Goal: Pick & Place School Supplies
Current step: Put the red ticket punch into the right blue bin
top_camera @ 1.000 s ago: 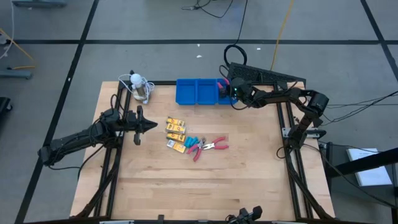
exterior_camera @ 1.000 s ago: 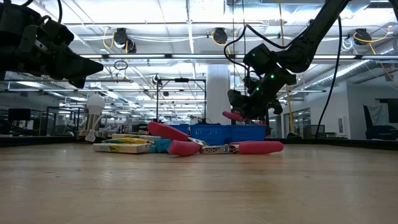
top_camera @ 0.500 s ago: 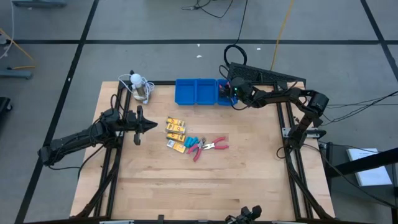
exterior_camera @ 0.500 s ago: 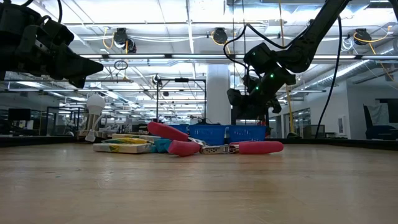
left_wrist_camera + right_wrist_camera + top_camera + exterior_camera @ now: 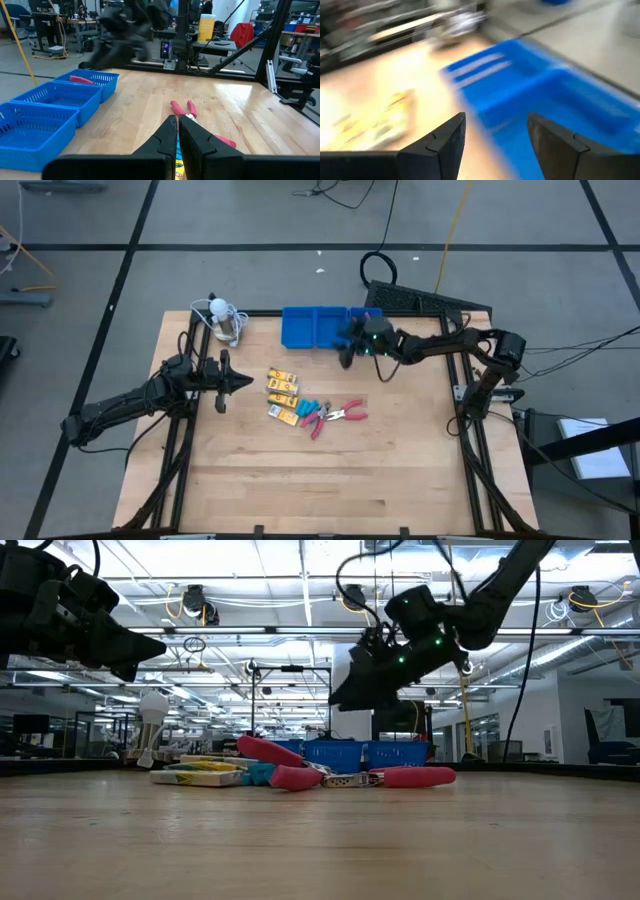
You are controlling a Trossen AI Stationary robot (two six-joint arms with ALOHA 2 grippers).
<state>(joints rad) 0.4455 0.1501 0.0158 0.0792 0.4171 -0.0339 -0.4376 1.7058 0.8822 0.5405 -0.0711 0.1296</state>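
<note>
On the far edge of the pale wooden table (image 5: 300, 470) we see a blue three-compartment plastic tray (image 5: 305, 327), its mesh walls clear in the left wrist view. Near the far left corner sits a white round object (image 5: 217, 308) with a coiled cable. Beyond the table, black cables (image 5: 378, 265) and a yellow cord (image 5: 455, 225) trail over the grey floor.

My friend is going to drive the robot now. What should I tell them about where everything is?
Right gripper: open and empty, above the table just in front of the blue tray.
Left gripper: shut, empty, waiting left of the pile.
Done: one pink-handled tool lies in the tray's end compartment nearest the right arm.
Left: yellow packets, light-blue pieces and pink-handled pliers at mid-table.
</note>
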